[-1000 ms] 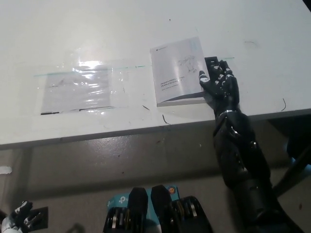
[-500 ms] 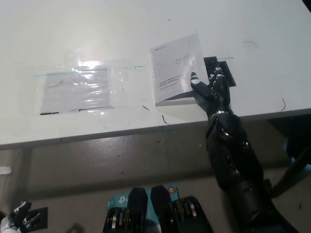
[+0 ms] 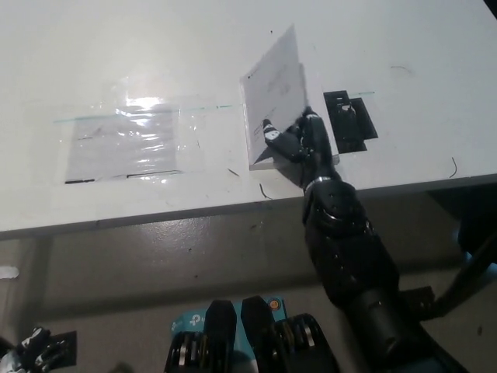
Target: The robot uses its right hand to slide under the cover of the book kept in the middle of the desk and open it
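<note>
**Book cover half raised, right hand under it**

The book (image 3: 268, 116) lies on the white bench (image 3: 233, 47), close to the near edge, and its cover (image 3: 278, 74) stands tilted up, hinged along the side away from the hand. The black right hand (image 3: 293, 141) reaches in from the near side, its fingers (image 3: 273, 134) spread and slid beneath the raised cover, clear of the page below. It has the cover's free edge between thumb and fingers.

The step in hand looks like the lift itself, roughly midway: the cover is up but not yet past upright. The next move probably calls for sweeping the hand on, away from the black block (image 3: 347, 118) just beside it, until the cover tips over and falls flat.

On that far side a shiny plastic sleeve (image 3: 128, 140) lies flat, apart from the book, with bare bench between, so the cover has room to land. The bench's near edge runs just below the wrist, leaving little room to pull back. The white left hand (image 3: 35, 350) rests low, off the bench, too blurred to read.
</note>
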`<act>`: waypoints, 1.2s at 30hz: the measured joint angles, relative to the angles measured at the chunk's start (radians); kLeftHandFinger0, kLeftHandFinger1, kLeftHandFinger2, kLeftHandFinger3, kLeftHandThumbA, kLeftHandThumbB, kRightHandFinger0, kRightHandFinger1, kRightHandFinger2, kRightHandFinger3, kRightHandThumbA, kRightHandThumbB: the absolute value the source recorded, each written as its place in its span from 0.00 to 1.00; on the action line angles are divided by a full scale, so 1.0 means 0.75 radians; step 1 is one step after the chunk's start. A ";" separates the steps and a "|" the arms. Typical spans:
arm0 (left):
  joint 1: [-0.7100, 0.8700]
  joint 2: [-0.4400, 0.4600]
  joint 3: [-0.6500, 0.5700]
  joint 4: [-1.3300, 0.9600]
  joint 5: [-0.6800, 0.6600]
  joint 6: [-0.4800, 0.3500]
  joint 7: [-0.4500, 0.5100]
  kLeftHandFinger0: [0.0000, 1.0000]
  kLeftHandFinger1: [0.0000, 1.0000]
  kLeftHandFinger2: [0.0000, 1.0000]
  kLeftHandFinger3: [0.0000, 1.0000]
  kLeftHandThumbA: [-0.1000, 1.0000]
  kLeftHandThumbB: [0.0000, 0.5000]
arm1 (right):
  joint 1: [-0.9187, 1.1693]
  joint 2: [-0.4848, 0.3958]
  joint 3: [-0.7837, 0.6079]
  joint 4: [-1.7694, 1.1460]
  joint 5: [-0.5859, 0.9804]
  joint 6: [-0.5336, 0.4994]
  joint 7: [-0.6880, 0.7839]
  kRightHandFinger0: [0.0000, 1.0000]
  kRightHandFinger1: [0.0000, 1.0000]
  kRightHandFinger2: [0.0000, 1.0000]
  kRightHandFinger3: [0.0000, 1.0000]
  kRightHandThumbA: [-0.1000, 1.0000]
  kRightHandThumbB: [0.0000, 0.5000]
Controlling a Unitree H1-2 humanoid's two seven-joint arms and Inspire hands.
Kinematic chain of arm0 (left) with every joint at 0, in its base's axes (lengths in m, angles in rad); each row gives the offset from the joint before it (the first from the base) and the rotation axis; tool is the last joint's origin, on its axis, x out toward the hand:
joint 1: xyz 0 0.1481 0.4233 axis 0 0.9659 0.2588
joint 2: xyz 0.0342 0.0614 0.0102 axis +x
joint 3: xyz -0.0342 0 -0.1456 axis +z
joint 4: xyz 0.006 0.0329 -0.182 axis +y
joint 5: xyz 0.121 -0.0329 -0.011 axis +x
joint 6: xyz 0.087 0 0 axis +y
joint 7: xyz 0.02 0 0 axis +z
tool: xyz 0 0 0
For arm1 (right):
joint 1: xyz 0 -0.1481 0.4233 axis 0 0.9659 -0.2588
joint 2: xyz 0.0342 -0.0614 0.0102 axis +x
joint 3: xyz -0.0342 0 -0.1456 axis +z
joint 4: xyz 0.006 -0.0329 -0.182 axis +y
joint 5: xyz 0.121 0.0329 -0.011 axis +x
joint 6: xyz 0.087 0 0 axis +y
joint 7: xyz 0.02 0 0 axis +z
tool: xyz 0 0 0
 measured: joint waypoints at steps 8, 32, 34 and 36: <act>0.032 0.001 -0.013 -0.014 -0.002 0.007 -0.003 0.52 0.59 0.72 0.73 0.87 0.07 | -0.081 -0.021 0.077 -0.025 -0.068 0.061 0.029 0.45 0.69 0.76 0.89 0.61 0.25; -0.029 0.005 -0.039 -0.013 0.024 0.021 0.028 0.61 0.52 0.65 0.70 0.74 0.20 | -0.118 0.035 0.289 0.285 -0.269 -0.025 0.107 0.43 0.62 0.70 0.84 0.67 0.25; -0.035 0.005 -0.040 -0.005 0.025 0.021 0.029 0.62 0.54 0.67 0.72 0.73 0.21 | -0.119 0.041 0.300 0.314 -0.282 -0.053 0.107 0.42 0.60 0.69 0.83 0.67 0.26; -0.043 0.005 -0.040 0.008 0.025 0.021 0.029 0.61 0.55 0.67 0.72 0.72 0.21 | -0.118 0.043 0.310 0.323 -0.294 -0.069 0.107 0.41 0.54 0.64 0.83 0.69 0.21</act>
